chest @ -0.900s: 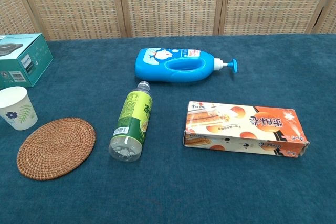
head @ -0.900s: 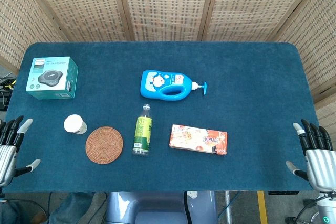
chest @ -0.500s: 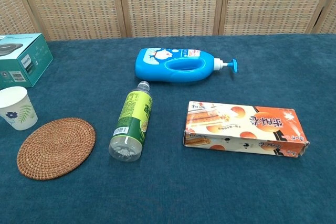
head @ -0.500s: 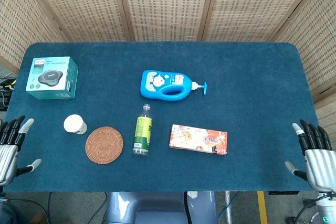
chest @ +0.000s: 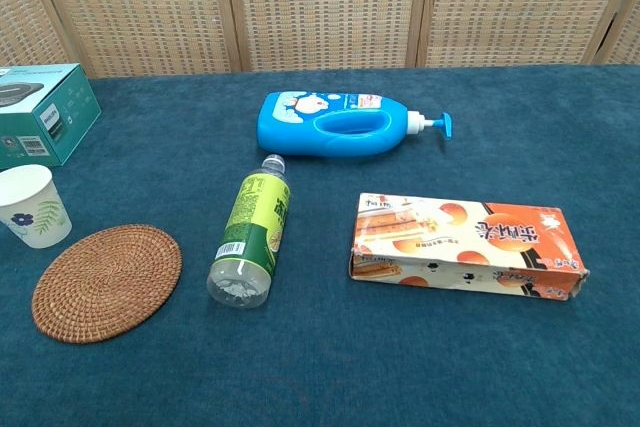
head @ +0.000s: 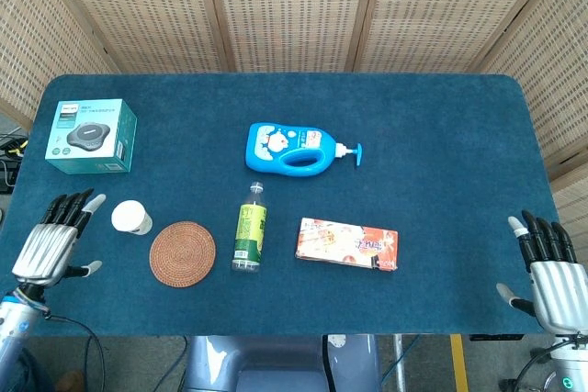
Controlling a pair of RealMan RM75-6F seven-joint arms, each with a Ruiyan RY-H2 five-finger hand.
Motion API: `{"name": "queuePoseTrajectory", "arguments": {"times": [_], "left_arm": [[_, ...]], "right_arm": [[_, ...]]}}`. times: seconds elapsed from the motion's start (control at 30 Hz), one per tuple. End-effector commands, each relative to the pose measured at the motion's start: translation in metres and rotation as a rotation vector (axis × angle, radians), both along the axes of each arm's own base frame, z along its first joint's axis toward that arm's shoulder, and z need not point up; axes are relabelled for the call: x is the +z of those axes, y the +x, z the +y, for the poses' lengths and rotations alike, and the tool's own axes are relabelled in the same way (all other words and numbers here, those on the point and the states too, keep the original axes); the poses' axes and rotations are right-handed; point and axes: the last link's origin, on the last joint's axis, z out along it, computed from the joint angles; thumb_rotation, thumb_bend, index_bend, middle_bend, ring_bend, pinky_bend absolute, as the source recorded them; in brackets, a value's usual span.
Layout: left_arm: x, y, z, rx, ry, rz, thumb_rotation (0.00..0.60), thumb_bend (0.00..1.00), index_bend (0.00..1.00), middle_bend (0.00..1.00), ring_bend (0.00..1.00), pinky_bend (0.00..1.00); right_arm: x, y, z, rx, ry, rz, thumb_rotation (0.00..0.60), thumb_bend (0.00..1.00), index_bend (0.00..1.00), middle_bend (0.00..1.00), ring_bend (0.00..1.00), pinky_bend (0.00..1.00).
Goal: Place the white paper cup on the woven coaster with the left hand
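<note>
The white paper cup [head: 132, 218] stands upright on the blue table, just left of the round woven coaster [head: 182, 253]; the chest view shows the cup [chest: 33, 206] with a leaf print and the coaster [chest: 107, 282] beside it. My left hand [head: 53, 241] hovers over the table's left front part, left of the cup and apart from it, fingers spread and empty. Off the table's right front corner my right hand [head: 549, 268] stays open and empty. Neither hand shows in the chest view.
A teal box [head: 92, 136] sits at the back left. A blue pump bottle [head: 300, 149] lies mid-table. A green bottle [head: 249, 239] lies right of the coaster, and an orange snack box [head: 347, 244] lies further right.
My left hand has moved in from the table's left edge toward the cup. The right hand has barely shifted. The objects have not moved.
</note>
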Motion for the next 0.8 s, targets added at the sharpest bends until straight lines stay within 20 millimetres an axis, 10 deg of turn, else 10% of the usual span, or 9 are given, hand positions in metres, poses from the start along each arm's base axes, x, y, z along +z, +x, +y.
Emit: {"name": "queuePoseTrajectory", "arguments": {"times": [0.03,0.43,0.8], "left_arm": [[-0.031,-0.002,0.035,-0.047,-0.064,0.060,0.600,0.00,0.00,0.00,0.00,0.00],[-0.067,-0.010,0.072,-0.080,-0.136,0.143,0.600,0.00,0.00,0.00,0.02,0.16],[-0.078,-0.014,0.090,-0.066,-0.095,0.117,0.600,0.00,0.23,0.44,0.53,0.47]], "right_arm": [[-0.001,-0.001,0.000,-0.003,0.001,0.003,0.600,0.00,0.03,0.00,0.00,0.00],[-0.005,-0.005,-0.004,-0.030,0.011,0.021,0.600,0.00,0.05,0.00,0.00,0.00],[-0.006,-0.008,-0.006,-0.046,0.009,0.028,0.600,0.00,0.05,0.00,0.00,0.00]]}}
